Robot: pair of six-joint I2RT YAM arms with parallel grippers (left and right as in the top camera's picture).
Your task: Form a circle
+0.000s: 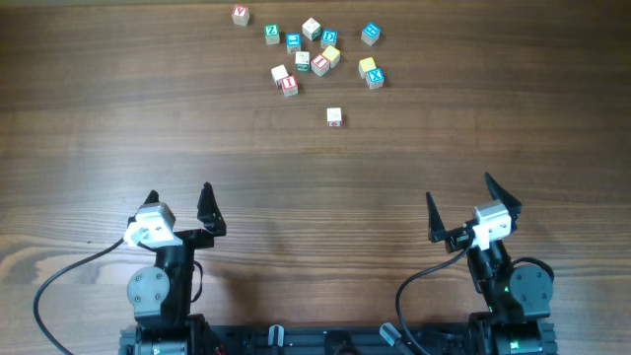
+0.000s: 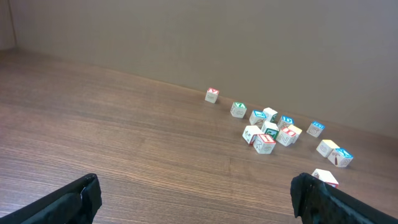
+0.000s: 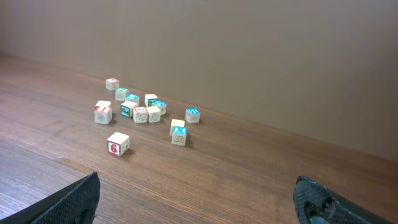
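Several small letter cubes [image 1: 315, 54] lie in a loose scatter at the far middle of the table; no circle shows among them. A blue X cube [image 1: 374, 77] sits against a yellow cube [image 1: 367, 67] on the right of the scatter. One white cube with a red mark [image 1: 334, 117] lies alone, nearest the arms. In the right wrist view it is the cube with the red 6 [image 3: 117, 144]. My left gripper [image 1: 178, 197] and right gripper [image 1: 459, 192] hang open near the front edge, far from the cubes, with nothing between their fingers.
A red-letter cube [image 1: 241, 15] lies apart at the far left of the scatter and a blue cube [image 1: 370, 34] at its far right. In the left wrist view the lone cube [image 2: 325, 177] shows just beyond my right finger [image 2: 311, 196]. A plain wall stands behind the table.
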